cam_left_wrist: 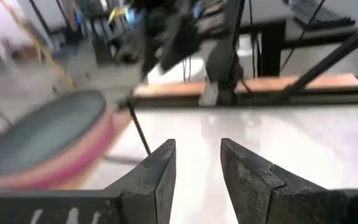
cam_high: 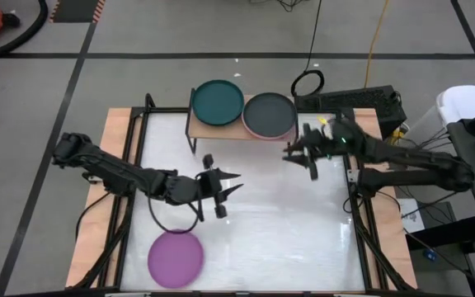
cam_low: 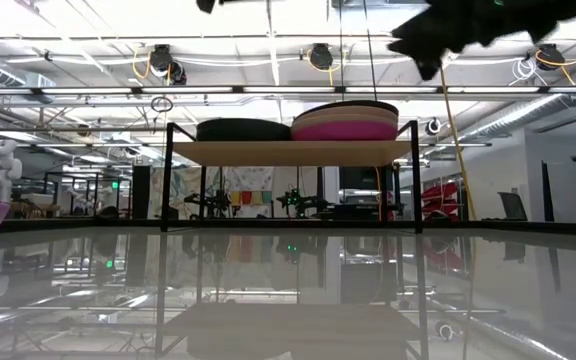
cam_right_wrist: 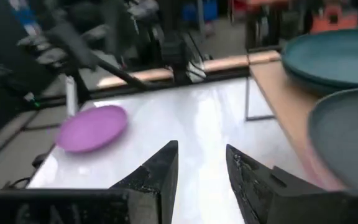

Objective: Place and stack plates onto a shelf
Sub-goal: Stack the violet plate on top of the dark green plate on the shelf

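Round matte purple plate (cam_high: 176, 258) lies on the glossy white counter (cam_high: 287, 223), at seven o'clock from the released, empty left tool (cam_high: 228, 188); right tool (cam_high: 301, 154) released beside the wooden shelf (cam_high: 214, 128).

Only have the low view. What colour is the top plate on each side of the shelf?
Observer: From above, a teal plate tops the left side and a charcoal plate tops the right.
Operator: Either pincer carrying anything?
Observer: No. The left pincer and the right pincer are both open and empty, above the table.
Operator: The purple thing at my left edge, where is it exactly?
Observer: It's a purple plate, lying flat at the table's front on the left arm's side, apart from both pincers.
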Robot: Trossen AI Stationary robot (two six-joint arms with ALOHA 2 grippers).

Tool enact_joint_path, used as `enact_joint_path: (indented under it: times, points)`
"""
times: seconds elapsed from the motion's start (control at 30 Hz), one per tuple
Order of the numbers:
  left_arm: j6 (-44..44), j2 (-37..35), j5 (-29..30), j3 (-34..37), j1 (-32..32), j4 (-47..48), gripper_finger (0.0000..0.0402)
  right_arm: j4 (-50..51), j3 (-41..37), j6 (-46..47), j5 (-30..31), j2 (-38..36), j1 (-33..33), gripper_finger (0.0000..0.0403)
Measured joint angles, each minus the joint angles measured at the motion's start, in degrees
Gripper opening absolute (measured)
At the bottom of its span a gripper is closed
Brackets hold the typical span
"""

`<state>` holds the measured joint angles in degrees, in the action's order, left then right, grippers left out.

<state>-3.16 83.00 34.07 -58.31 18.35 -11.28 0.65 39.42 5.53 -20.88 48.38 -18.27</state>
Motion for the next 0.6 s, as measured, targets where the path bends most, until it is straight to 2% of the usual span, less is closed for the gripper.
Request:
enact_joint_path:
  times: [0.07,0.17,0.23,0.3,0.47,0.6]
  points:
    - [6.65,0.42,-0.27,-1.80,-0.76,7.22,0.0133,-7.03,-6.57,0.07,1.87,-4.40,2.04,0.0116]
    - [18.88,0.42,-3.34,-5.87,-2.87,23.77,0.0133,-15.48,-14.40,-0.54,4.90,-9.35,4.23,0.0116]
    - [24.89,0.42,-8.06,-8.52,-4.20,33.29,0.0133,-20.02,-17.70,-0.63,6.03,-11.70,5.09,0.0116]
    - [28.01,0.42,-15.85,-10.80,-5.44,39.46,0.0133,-23.10,-20.16,-0.62,6.05,-13.33,5.57,0.0116]
    - [27.90,0.35,-32.54,-11.58,-7.24,41.74,0.0133,-26.78,-23.65,-0.62,6.11,-15.15,6.02,0.0116]
    - [25.53,1.42,-38.84,-10.77,-6.85,44.52,0.0133,-27.65,-23.84,-0.17,5.90,-15.12,6.02,0.0116]
